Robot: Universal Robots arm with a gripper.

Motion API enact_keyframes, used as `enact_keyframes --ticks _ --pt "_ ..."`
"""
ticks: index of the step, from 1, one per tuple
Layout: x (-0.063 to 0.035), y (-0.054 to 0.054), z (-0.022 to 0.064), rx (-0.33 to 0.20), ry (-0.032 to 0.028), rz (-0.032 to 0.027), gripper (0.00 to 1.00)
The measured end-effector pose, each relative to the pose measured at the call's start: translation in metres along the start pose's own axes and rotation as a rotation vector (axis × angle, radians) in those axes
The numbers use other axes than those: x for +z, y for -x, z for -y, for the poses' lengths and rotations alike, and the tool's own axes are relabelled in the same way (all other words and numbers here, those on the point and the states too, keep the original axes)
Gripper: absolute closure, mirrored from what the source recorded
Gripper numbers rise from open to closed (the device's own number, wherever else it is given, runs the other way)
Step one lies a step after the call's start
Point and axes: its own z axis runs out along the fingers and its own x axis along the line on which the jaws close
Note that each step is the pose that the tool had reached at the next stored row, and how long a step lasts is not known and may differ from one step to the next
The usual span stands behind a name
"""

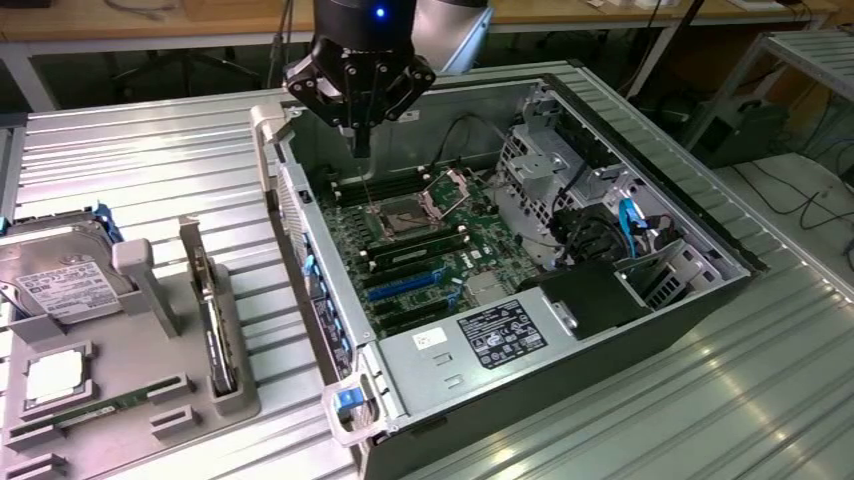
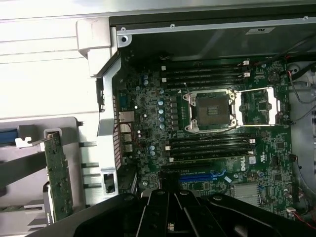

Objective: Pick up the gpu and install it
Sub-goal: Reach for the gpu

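Observation:
The gpu (image 1: 214, 320) stands on edge in a slot of the grey parts holder (image 1: 147, 390), at the exterior view's left of the open computer case (image 1: 441, 370). In the wrist view the gpu (image 2: 59, 173) shows as a green circuit board seen edge-on. My gripper (image 1: 360, 148) hangs above the far end of the case, over the motherboard (image 1: 441, 240), well apart from the gpu. Its fingers are shut together with nothing between them. The wrist view looks past the gripper (image 2: 170, 222) onto the motherboard (image 2: 148, 128) and its blue expansion slot (image 2: 202, 175).
The holder also carries a silver hard drive (image 1: 60, 280), a square chip (image 1: 56, 375) and a narrow green memory stick (image 1: 94, 408). Inside the case are an empty processor socket (image 1: 400, 215), cables (image 1: 601, 230) and a silver-grey power supply (image 1: 501, 335). The ribbed metal table (image 1: 160, 170) surrounds everything.

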Motion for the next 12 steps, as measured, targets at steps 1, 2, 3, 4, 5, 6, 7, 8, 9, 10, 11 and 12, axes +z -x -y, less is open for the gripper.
enact_keyframes --ticks 1,2,3,4,5,6,7,8,9,10,11,12 --pt "0.0 -0.0007 0.0001 0.0 0.0001 0.0 0.89" --pt "0.0 -0.0014 0.0001 0.0 0.0001 0.0 0.89" --pt "0.0 -0.002 0.0002 0.0 0.0001 0.0001 0.89" --pt "-0.0001 -0.0028 0.0002 0.0 0.0 0.0 0.89" --pt "-0.0001 -0.0039 0.0004 0.0 0.0 0.0 0.89" --pt "-0.0001 -0.0047 0.0004 0.0 0.0 0.0 0.89" --pt "-0.0001 -0.0054 0.0005 0.0 0.0001 0.0 0.89" --pt "-0.0002 -0.0066 0.0006 0.0 0.0 0.0 0.89" --pt "-0.0002 -0.0073 0.0006 0.0 0.0001 0.0 0.89" --pt "-0.0002 -0.009 0.0008 0.0 0.0001 0.0 0.89" --pt "-0.0002 -0.0098 0.0008 0.0 0.0001 -0.0001 0.89" --pt "-0.0002 -0.0104 0.0009 0.0 0.0001 -0.0002 0.89"
